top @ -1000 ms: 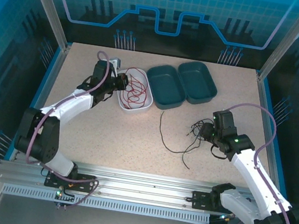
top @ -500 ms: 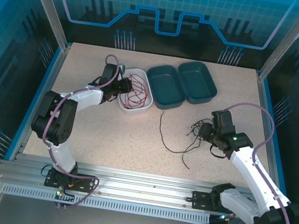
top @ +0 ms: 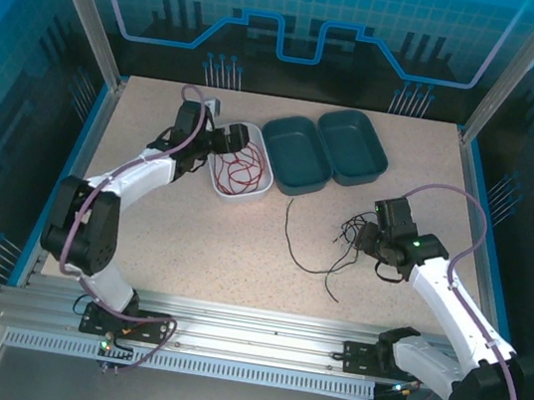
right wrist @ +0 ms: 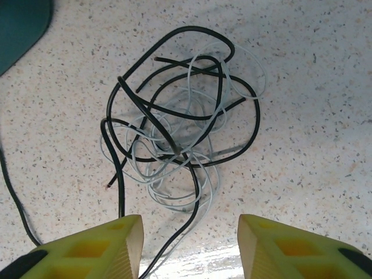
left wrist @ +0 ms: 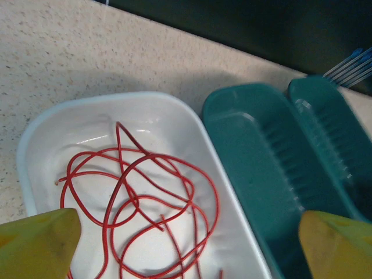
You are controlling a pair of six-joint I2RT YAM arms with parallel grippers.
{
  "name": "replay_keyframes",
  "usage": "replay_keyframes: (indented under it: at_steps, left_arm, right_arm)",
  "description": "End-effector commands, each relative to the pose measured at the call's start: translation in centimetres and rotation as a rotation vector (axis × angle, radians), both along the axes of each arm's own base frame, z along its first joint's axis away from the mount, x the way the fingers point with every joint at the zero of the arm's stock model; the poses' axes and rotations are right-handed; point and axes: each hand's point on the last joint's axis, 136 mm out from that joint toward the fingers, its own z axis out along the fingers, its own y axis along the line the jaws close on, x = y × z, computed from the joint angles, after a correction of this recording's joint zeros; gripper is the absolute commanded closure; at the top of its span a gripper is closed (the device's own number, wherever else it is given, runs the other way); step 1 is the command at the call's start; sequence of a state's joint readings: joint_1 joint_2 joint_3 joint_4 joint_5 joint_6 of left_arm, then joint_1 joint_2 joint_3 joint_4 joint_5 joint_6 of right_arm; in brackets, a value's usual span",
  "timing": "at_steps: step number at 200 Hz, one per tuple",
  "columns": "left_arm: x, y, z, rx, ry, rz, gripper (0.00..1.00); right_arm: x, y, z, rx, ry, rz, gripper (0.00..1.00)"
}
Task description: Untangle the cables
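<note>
Robot lab cell, aluminium frame [top: 258, 329], blue circuit-print panels [top: 375, 15], speckled table [top: 201, 240]

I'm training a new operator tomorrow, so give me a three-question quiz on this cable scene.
1. True or false: the red cable lies inside the white tray.
2. Which cables lie tangled together on the table in front of the right gripper? A) red with black; B) black cable with whitish-grey cable; C) all three colours.
3. Fill in: the left gripper has its jaws ____ (open or shut), with nothing between them.

Key: 1 true; 2 B; 3 open.
</note>
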State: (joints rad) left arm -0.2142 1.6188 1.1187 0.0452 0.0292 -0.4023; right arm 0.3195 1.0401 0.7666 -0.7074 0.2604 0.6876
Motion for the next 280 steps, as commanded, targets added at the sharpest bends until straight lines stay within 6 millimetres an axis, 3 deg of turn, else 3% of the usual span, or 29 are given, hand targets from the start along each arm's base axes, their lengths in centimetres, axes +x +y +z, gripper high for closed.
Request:
replay_keyframes:
  at_steps: [1,32,62,99,142,172,213,241,280]
  left_arm:
    - [-1.6,-0.1,1.3,0.028,-0.012,-0.020,0.01]
    - [-4.3,-2.3,2.8,0.083,-0.048,-0.088,0.01]
    - [-8.0,-5.7,3.4,0.091,-0.097,-0.180,0.01]
    - [-12.9,-9.4,1.5,0.027,-0.100,-0.288,0.01]
    - [-17.2,-10.7,-1.6,-0.061,-0.039,-0.334,0.01]
    - [-18.3,-10.2,-2.2,-0.133,-0.046,-0.317,0.01]
    - [-18.5,-9.5,-2.1,-0.101,-0.053,-0.304,0.01]
    - [-18.3,-9.1,-2.3,-0.109,-0.048,-0.276,0.01]
    - [-18.3,-8.8,-2.0,-0.134,-0.048,-0.246,0.01]
  right_arm:
    - [-0.2,-0.7,0.0,-0.022,0.022,-0.032,0.53]
    - [-0.1,-0.5,-0.4,-0.026,0.047,-0.032,0.53]
    - [0.0,0.0,-1.2,-0.008,0.065,-0.024,0.54]
    - [0.5,1.9,-1.3,0.064,0.034,0.024,0.56]
    - [0.7,3.2,-1.0,0.049,0.022,0.078,0.55]
    - [1.4,3.1,-1.4,0.021,0.029,0.084,0.60]
    - [2.5,4.1,-2.1,0.028,0.040,0.117,0.67]
    - [3.2,4.9,-2.2,0.041,0.029,0.143,0.81]
    - [4.0,7.0,0.2,0.072,-0.072,0.258,0.95]
